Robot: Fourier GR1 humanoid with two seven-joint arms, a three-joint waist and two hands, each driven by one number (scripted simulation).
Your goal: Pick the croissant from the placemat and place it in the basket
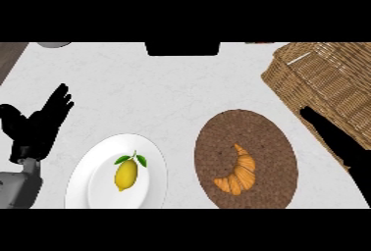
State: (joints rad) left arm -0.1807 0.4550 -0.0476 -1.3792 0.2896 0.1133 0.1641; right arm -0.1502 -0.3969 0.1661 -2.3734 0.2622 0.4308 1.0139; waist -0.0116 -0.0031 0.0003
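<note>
right hand (334, 138) shows only as a dark shape at the view's right, lying over the basket (326, 83), and i cannot tell its fingers' state. left hand (39, 122) rests open at the left edge. croissant (239, 171) lies untouched on the placemat (217, 132), so the reach seems barely begun; next comes lowering onto it.

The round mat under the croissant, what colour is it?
Dark brown woven placemat, seen in the head view.
</note>
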